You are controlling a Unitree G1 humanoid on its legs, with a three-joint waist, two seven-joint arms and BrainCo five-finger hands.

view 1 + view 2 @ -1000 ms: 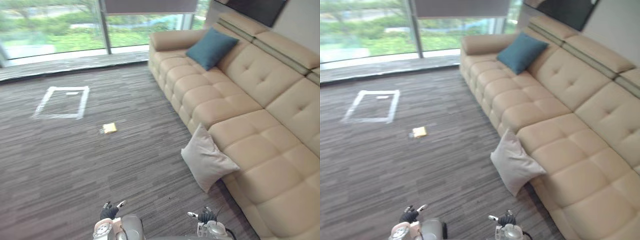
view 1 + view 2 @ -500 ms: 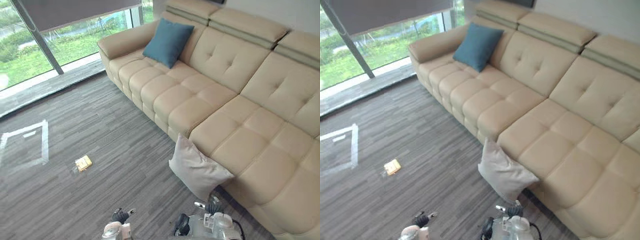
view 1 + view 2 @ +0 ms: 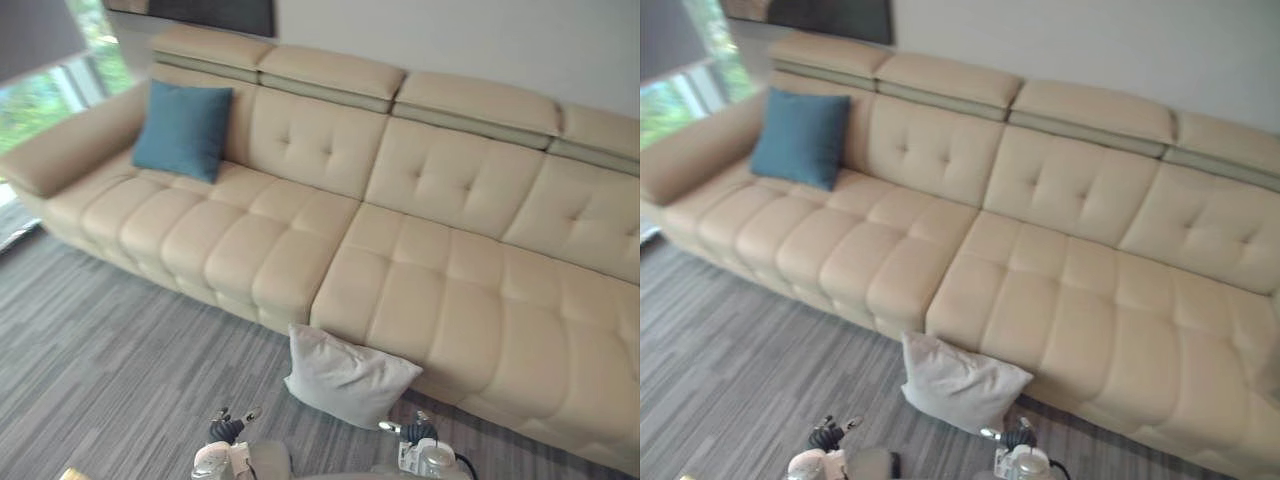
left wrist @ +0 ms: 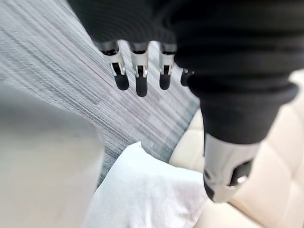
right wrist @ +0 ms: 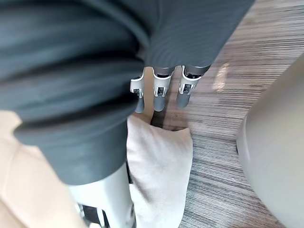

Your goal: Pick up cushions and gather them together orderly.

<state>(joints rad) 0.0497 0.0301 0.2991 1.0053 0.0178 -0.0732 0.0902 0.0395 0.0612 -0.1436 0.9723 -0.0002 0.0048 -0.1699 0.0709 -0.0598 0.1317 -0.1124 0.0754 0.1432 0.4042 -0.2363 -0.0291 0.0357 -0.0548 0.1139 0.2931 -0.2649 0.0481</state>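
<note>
White cushion (image 3: 349, 385) lay on carpet (image 3: 120, 340) against the beige sofa (image 3: 420, 290); I saw left hand (image 4: 140, 76) and right hand (image 5: 160, 92) slack-fingered, empty.

A pale grey-white cushion (image 3: 350, 378) lay on the floor (image 3: 100, 340), propped at a slant against the front of the sofa (image 3: 450, 270) near the middle of its length, one corner pointing up. A teal cushion (image 3: 182, 130), square and plump, stood upright on the seat at the sofa's left end, leaning on the backrest. The two were well apart.
</note>
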